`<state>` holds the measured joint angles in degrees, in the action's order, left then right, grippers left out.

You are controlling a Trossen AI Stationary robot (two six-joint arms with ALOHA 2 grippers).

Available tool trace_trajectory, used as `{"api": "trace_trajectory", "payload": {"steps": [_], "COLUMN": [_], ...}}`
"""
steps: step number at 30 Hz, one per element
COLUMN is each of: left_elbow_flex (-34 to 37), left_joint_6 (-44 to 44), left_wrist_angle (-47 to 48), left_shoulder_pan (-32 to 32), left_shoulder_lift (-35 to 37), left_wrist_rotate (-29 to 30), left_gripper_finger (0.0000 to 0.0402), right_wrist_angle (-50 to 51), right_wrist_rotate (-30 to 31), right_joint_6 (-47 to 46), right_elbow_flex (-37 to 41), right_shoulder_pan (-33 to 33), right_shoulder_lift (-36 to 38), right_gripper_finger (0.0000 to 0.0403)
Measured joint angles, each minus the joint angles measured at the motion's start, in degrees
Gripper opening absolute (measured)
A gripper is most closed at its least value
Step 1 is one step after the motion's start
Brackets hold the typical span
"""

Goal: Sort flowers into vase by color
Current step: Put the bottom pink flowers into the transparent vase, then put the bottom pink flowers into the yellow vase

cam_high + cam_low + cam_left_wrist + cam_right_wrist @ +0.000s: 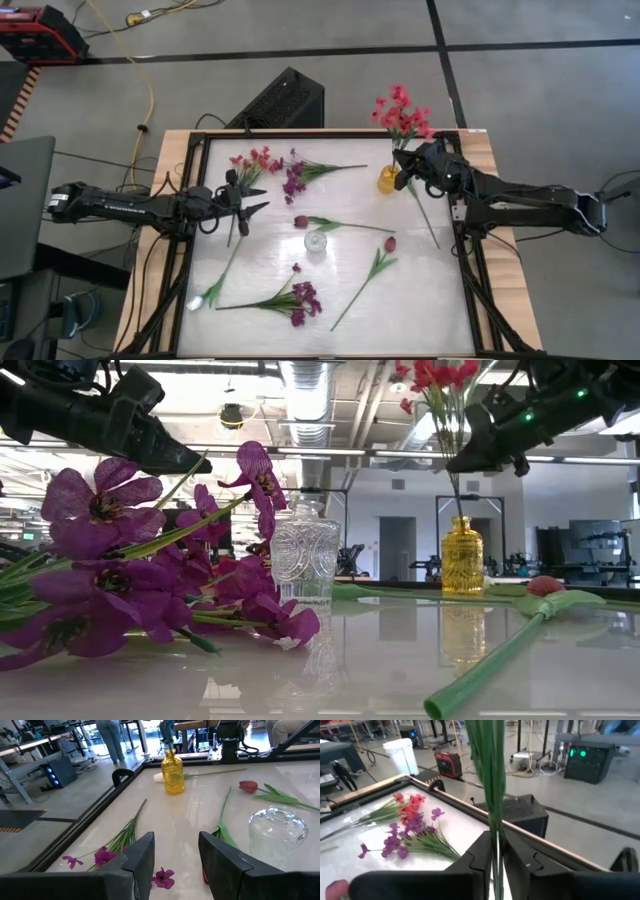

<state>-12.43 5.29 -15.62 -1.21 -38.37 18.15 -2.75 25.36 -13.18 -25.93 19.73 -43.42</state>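
Red-pink blossoms [402, 112] stand above the yellow vase [387, 180] near the desk's far right edge, their green stalk between the right gripper [412, 172] fingers, which are opening; the right wrist view shows the stalk running straight up between the two fingers [481, 851]. The stalk foot sits inside the vase mouth, as the low view shows.

Step in hand, as judged: placing the red stem into the yellow vase. The next move calls for fully releasing the stalk without tipping the vase.

The left gripper [248, 205] hovers over the left side of the desk with its fingers apart, holding nothing, just beside a second red-pink cluster [255, 161] and a purple cluster [294, 181].

Remaining on the desk [430, 300]: a clear glass vase [316, 241] near the middle, empty; a maroon tulip bud [301, 221] beside it; another tulip [389, 244] to its right; a purple cluster [303, 298] near the front; a whitish bud [197, 300] at the front left.

Clearance: the yellow vase stands close to the raised frame at the far right edge, leaving little room behind it. The centre of the desk is crossed by loose stalks, so any reach toward the clear vase risks sweeping them. A further stalk [425, 212] lies just beneath the right arm.
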Motion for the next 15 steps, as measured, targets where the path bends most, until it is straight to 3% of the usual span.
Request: {"api": "trace_trajectory", "payload": {"steps": [7,15], "left_elbow_flex": [0.0,0.0], "left_joint_6": [0.0,0.0], "left_wrist_angle": [0.9,1.6], "left_shoulder_pan": [0.0,0.0], "left_shoulder_lift": [0.0,0.0], "left_wrist_rotate": [0.0,0.1], "left_gripper_finger": [0.0144,0.0144], "right_wrist_angle": [9.0,27.8], "right_wrist_rotate": [-0.5,-10.2], "right_joint_6": [-5.6,-8.0], "right_elbow_flex": [-1.2,-10.5], "right_shoulder_pan": [0.3,0.3], "right_shoulder_lift": [0.4,0.2], "right_gripper_finger": [0.0148,0.0223]}}
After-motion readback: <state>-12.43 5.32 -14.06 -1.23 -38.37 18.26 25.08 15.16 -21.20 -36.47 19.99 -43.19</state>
